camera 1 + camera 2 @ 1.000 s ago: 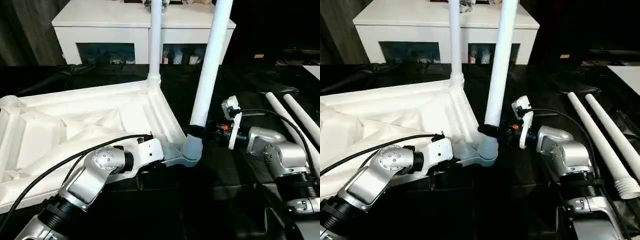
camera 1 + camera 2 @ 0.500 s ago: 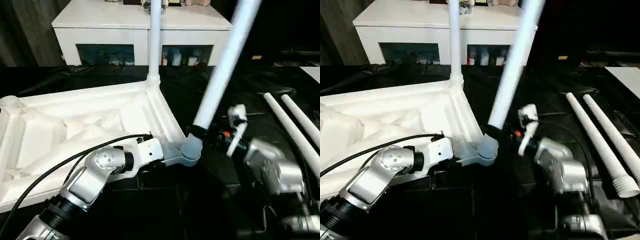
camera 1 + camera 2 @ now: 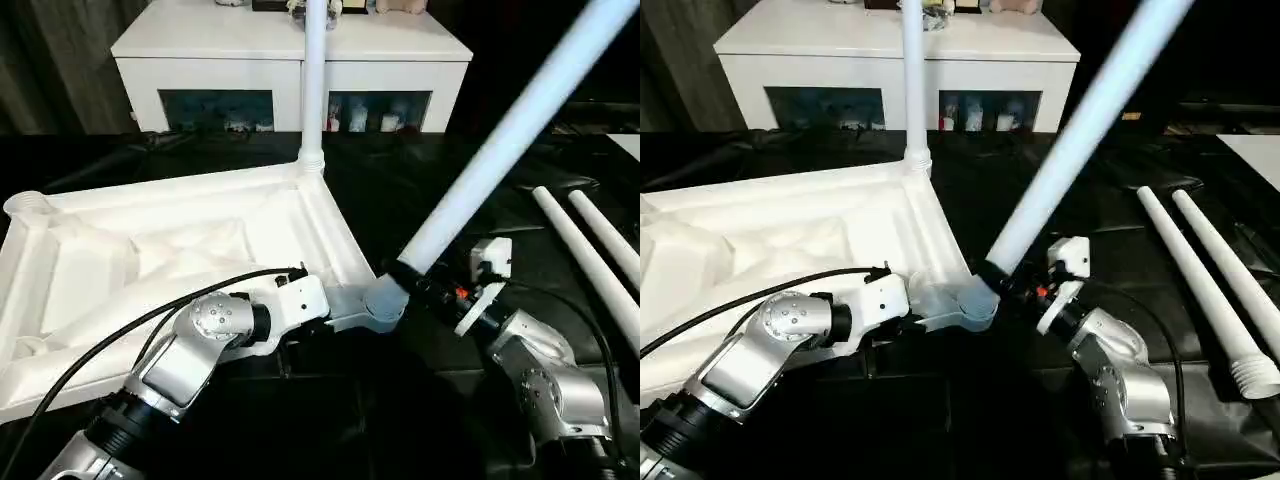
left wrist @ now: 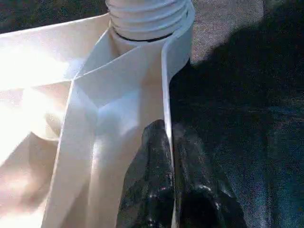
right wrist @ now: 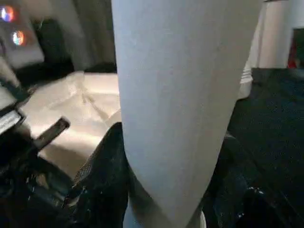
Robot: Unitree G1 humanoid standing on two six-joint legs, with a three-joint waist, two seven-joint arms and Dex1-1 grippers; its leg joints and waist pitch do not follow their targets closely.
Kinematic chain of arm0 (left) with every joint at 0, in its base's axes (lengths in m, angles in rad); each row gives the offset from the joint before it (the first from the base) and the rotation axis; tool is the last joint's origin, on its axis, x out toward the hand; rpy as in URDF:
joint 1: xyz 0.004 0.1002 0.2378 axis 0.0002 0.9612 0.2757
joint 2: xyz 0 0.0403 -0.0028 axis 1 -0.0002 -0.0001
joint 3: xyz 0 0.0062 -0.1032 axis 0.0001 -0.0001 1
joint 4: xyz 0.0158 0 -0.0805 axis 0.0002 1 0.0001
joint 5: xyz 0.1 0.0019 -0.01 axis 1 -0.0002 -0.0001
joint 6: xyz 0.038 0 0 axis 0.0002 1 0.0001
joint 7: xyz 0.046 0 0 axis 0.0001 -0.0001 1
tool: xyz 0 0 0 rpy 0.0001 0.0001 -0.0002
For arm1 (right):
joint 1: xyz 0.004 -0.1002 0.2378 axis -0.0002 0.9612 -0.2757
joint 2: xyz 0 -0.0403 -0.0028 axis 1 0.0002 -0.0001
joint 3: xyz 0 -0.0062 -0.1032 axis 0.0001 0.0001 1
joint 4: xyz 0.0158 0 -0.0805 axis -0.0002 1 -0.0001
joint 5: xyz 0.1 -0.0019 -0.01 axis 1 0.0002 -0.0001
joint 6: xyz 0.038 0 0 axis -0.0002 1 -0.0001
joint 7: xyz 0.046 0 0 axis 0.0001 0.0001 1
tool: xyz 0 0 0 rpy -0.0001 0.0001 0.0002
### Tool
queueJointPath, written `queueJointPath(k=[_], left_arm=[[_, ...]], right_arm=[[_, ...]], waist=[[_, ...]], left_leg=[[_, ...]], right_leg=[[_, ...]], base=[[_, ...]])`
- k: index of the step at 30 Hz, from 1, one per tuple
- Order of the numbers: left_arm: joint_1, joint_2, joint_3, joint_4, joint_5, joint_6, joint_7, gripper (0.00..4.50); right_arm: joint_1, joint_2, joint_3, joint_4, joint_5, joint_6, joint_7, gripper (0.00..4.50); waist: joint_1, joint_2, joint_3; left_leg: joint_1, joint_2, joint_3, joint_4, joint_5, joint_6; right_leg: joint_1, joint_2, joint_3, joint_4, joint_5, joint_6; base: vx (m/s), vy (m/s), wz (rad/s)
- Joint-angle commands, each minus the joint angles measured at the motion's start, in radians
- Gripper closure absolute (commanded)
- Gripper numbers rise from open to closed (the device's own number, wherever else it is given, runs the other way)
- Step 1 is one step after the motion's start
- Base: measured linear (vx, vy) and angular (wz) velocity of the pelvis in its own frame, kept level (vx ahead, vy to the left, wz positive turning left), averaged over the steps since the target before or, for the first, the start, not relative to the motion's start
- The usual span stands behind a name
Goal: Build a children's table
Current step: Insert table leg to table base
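Pinching tabletop (image 3: 150,250) rim, left hand (image 4: 168,190) closed; right hand (image 3: 405,280) gripping tilted leg (image 3: 500,140).

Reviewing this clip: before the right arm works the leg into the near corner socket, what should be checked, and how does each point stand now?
1. Right gripper closed on the held leg near its lower end: ok.
2. Left gripper shut on the tabletop rim beside the near socket: ok.
3. Held leg in line with the socket: not ok; it leans steeply toward the robot's right.
4. Leg end seated in the socket: cannot tell; the gripper hides the joint.
5. Far leg upright in its socket: ok.
6. Two spare legs lying on the right, apart from the arm: ok.
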Motion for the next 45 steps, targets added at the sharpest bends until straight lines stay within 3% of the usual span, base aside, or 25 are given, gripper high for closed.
queueJointPath(k=[1, 6, 12, 13, 15, 21, 24, 31, 35, 39, 42, 45], left_arm=[[-0.032, -0.001, 0.023, 0.003, 0.009, -0.017, 0.04, 4.5], [-0.032, 0.002, 0.022, 0.005, 0.013, -0.024, 0.036, 4.5], [-0.032, 0.009, 0.016, 0.005, 0.017, -0.03, 0.028, 4.5], [-0.032, 0.01, 0.013, 0.005, 0.017, -0.032, 0.026, 4.5], [-0.032, 0.013, 0.012, 0.003, 0.018, -0.033, 0.022, 4.5], [-0.03, 0.018, 0.01, 0.002, 0.019, -0.036, 0.02, 4.5], [-0.028, 0.023, 0.009, -0.001, 0.021, -0.036, 0.019, 4.5], [-0.019, 0.03, 0.01, -0.01, 0.024, -0.032, 0.023, 4.5], [-0.016, 0.028, 0.011, -0.011, 0.024, -0.032, 0.026, 4.5], [-0.018, 0.02, 0.012, -0.009, 0.02, -0.031, 0.032, 4.5], [-0.024, 0.012, 0.011, -0.004, 0.017, -0.029, 0.038, 4.5], [-0.026, 0.008, 0.01, -0.002, 0.016, -0.028, 0.039, 4.5]], right_arm=[[0.036, -0.032, 0.037, 0.042, -0.069, 0.05, 0.007, 2.67], [0.012, -0.067, 0.081, 0.04, -0.082, 0.08, 0.032, 2.67], [-0.053, -0.115, 0.128, 0.048, -0.07, 0.174, 0.095, 2.67], [-0.092, -0.131, 0.139, 0.069, -0.059, 0.228, 0.122, 2.67], [-0.125, -0.147, 0.155, 0.097, -0.064, 0.256, 0.148, 2.67], [-0.194, -0.167, 0.185, 0.191, -0.102, 0.281, 0.161, 2.67], [-0.219, -0.178, 0.213, 0.233, -0.128, 0.281, 0.18, 2.67], [-0.151, -0.183, 0.252, 0.21, -0.144, 0.235, 0.206, 2.67], [-0.122, -0.178, 0.248, 0.199, -0.14, 0.215, 0.198, 2.67], [-0.092, -0.117, 0.159, 0.197, -0.088, 0.184, 0.118, 2.67], [-0.086, -0.084, 0.087, 0.194, -0.017, 0.222, 0.081, 2.67], [-0.082, -0.076, 0.064, 0.194, 0.014, 0.248, 0.074, 2.68]], waist=[[-0.01, 0.001, -0.044], [-0.012, -0.003, -0.042], [-0.015, -0.007, -0.044], [-0.015, -0.007, -0.044], [-0.014, -0.009, -0.044], [-0.016, -0.013, -0.045], [-0.019, -0.01, -0.044], [-0.018, -0.017, -0.048], [-0.016, -0.017, -0.047], [-0.019, -0.014, -0.046], [-0.024, -0.012, -0.045], [-0.025, -0.011, -0.048]], left_leg=[[0.035, 0.071, -0.041, -0.11, -0.419, -0.073], [0.034, 0.071, -0.041, -0.11, -0.418, -0.064], [0.034, 0.072, -0.041, -0.108, -0.396, -0.058], [0.033, 0.071, -0.038, -0.107, -0.385, -0.055], [0.033, 0.072, -0.037, -0.105, -0.369, -0.051], [0.03, 0.071, -0.037, -0.103, -0.35, -0.048], [0.035, 0.071, -0.037, -0.104, -0.39, -0.062], [0.035, 0.073, -0.039, -0.106, -0.397, -0.07], [0.033, 0.072, -0.04, -0.108, -0.409, -0.066], [0.036, 0.072, -0.044, -0.111, -0.452, -0.078], [0.04, 0.072, -0.048, -0.113, -0.498, -0.089], [0.038, 0.073, -0.051, -0.116, -0.495, -0.092]], right_leg=[[-0.005, -0.047, 0.028, -0.091, -0.326, -0.132], [-0.004, -0.048, 0.028, -0.092, -0.341, -0.136], [-0.001, -0.049, 0.027, -0.089, -0.323, -0.144], [-0.003, -0.048, 0.028, -0.089, -0.306, -0.151], [0.0, -0.05, 0.028, -0.087, -0.295, -0.159], [0.004, -0.051, 0.026, -0.083, -0.28, -0.173], [-0.003, -0.05, 0.026, -0.088, -0.321, -0.169], [-0.002, -0.05, 0.027, -0.086, -0.285, -0.155], [0.0, -0.049, 0.026, -0.088, -0.3, -0.152], [-0.005, -0.049, 0.027, -0.095, -0.359, -0.135], [-0.011, -0.048, 0.026, -0.101, -0.401, -0.123], [-0.008, -0.047, 0.023, -0.099, -0.373, -0.126]], base=[[0.0, 0.0, 0.0], [0.0, 0.0, 0.0], [0.0, 0.0, 0.0], [0.0, 0.0, 0.0], [0.0, 0.0, 0.0], [0.0, 0.0, 0.0], [0.0, 0.0, 0.0], [0.0, 0.0, 0.0], [0.0, 0.0, 0.0], [0.0, 0.0, 0.0], [0.0, 0.0, 0.0], [0.0, 0.0, 0.0]])
